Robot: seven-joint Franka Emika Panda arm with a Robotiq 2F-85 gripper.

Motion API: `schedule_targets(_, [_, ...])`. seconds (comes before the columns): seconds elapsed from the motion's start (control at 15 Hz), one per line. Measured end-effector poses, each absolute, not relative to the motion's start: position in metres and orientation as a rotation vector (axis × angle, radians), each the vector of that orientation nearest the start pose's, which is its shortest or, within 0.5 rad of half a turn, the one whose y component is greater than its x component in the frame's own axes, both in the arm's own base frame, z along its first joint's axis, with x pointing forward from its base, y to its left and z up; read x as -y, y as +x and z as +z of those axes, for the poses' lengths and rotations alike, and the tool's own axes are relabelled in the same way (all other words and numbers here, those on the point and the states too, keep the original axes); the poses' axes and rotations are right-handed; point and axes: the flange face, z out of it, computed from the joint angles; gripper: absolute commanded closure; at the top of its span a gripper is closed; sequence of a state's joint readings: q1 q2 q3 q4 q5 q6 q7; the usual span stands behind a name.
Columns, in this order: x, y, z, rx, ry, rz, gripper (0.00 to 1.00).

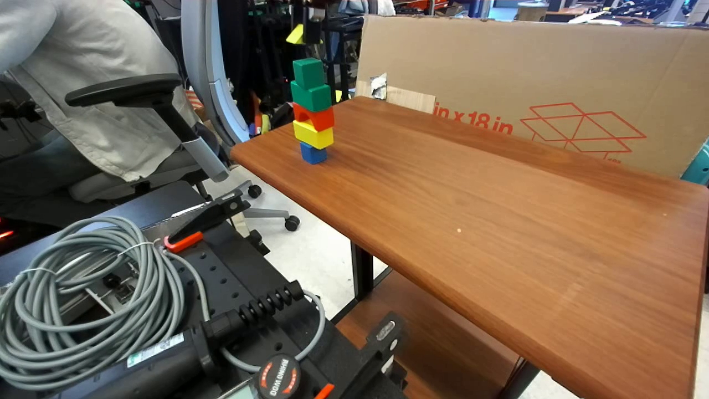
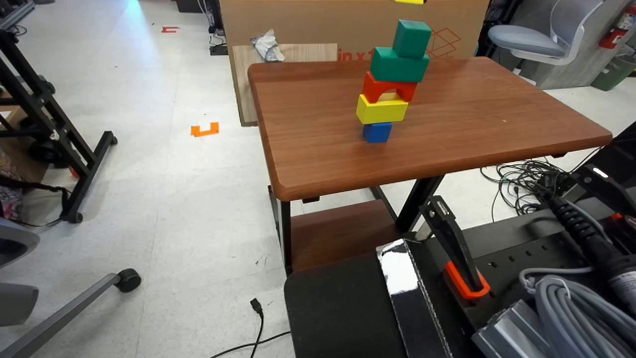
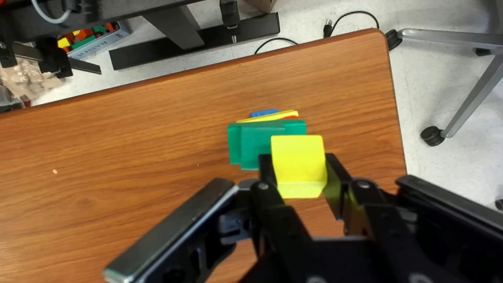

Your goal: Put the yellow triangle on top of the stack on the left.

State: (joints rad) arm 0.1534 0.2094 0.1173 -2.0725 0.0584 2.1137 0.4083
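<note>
One yellow triangle (image 3: 297, 155), clamped in the gripper (image 3: 299, 169), hung above and apart from one five-block stack (image 1: 318, 118). The order ran, upward from the wooden table (image 1: 498, 221): blue, yellow, red, green, green

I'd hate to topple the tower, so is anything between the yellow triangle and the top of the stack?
Nothing visible is in the way: the end effector holds the yellow triangle above the top green block, with only open space between them in both exterior views.

Wrist view: close, downward over stack (image 3: 264, 142). Tabletop (image 1: 487, 194) shared in both exterior views, farther.
</note>
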Motion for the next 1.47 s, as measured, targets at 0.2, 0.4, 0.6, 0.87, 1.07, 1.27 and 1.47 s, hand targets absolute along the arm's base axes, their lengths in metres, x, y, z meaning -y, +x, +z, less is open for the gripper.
schedule_targets(0.2, [-0.148, 0.538, 0.315, -0.278, -3.106, 0.295, 0.92])
schedule_targets(0.4, [-0.145, 0.537, 0.314, -0.285, -3.108, 0.312, 0.92])
schedule_targets(0.6, [-0.143, 0.537, 0.313, -0.291, -3.109, 0.316, 0.92])
schedule_targets(0.87, [-0.140, 0.535, 0.309, -0.305, -3.111, 0.328, 0.92])
schedule_targets(1.07, [-0.139, 0.532, 0.306, -0.321, -3.113, 0.342, 0.42])
schedule_targets(1.27, [-0.139, 0.530, 0.303, -0.341, -3.114, 0.353, 0.26])
schedule_targets(1.47, [-0.139, 0.530, 0.303, -0.354, -3.113, 0.353, 0.04])
